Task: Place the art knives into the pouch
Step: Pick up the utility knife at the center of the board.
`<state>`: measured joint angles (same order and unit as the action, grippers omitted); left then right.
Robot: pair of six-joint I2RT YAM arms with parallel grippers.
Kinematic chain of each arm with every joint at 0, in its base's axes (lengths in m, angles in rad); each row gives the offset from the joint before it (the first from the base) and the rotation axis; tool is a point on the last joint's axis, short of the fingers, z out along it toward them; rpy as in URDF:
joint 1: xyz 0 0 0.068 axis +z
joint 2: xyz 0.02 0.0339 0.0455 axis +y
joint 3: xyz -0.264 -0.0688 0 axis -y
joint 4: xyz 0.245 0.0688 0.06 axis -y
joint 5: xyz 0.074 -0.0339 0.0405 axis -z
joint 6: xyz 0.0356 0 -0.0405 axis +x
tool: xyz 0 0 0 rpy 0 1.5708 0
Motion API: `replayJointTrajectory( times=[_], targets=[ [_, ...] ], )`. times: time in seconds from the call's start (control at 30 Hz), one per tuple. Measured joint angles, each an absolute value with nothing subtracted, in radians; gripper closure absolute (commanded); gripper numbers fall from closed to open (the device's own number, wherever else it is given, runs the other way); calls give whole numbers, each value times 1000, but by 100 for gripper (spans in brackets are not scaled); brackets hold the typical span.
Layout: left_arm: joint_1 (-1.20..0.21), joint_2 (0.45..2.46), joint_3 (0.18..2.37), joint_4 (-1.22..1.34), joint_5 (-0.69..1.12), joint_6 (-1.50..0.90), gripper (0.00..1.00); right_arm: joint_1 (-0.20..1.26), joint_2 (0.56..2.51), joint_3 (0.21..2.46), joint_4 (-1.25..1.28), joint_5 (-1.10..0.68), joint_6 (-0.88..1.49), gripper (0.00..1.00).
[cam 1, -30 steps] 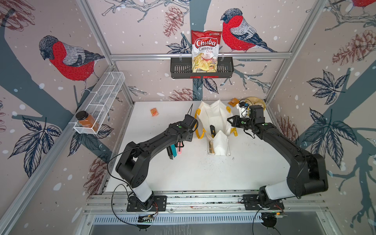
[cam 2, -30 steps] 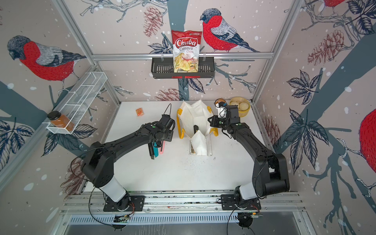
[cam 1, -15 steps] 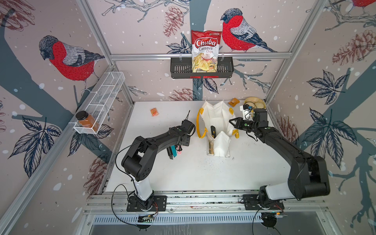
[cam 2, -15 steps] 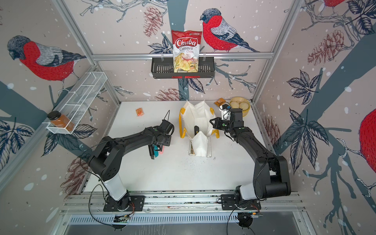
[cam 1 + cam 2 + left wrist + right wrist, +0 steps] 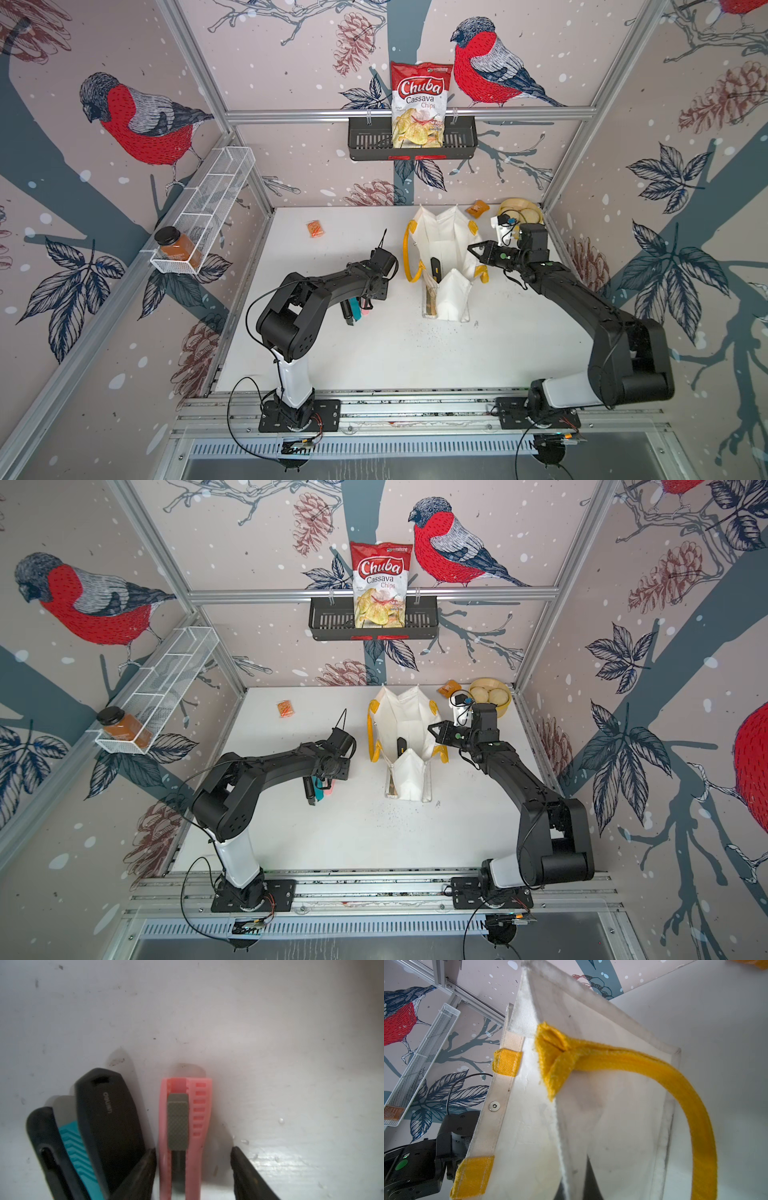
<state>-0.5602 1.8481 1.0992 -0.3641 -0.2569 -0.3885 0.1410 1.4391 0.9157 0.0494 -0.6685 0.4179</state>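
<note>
Two arms are working over the white table (image 5: 415, 353). In the left wrist view the left gripper (image 5: 193, 1148) is hanging low over three knives lying side by side. Its jaws are standing apart and straddling the pink art knife (image 5: 185, 1118), which is resting on the table well apart from the pouch (image 5: 440, 232). One fingertip (image 5: 145, 1165) is sitting just beside the knife's edge, while the opposite one is standing clear of it. Beside the pink art knife are lying a black knife (image 5: 110, 1113) and a teal-and-black knife (image 5: 72, 1147). In both top views the right gripper (image 5: 432, 728) is closing on the pouch's rim near a yellow handle (image 5: 675, 1084), with the mouth gaping upward. A dark knife (image 5: 435, 268) is lying inside the pouch.
</note>
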Motion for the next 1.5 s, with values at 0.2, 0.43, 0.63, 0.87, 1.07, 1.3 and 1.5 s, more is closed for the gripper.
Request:
replayJointTrajectory(
  times=[0.2,0.43,0.63,0.87,1.07,1.3,1.5],
  targets=[
    [-550,1850,1087,-323,-252,-392,54,136,1435,908,54,-672,422,100],
    [-549,1872,1096,-293,-247,-387,63,132,1431,908,54,-676,422,100],
    [-547,1889,1113,-289,-232,-378,67,131,1427,908,51,-676,422,100],
    [-547,1888,1116,-290,-231,-368,72,131,1424,908,49,-676,421,100],
    [-546,1860,1139,-379,-201,-364,72,130,1422,908,46,-676,421,100],
    [-547,1796,1258,-480,-211,-349,72,130,1422,908,44,-676,421,100],
    [-547,1754,1428,-562,-232,-332,72,130,1422,908,44,-678,421,100]
  ],
)
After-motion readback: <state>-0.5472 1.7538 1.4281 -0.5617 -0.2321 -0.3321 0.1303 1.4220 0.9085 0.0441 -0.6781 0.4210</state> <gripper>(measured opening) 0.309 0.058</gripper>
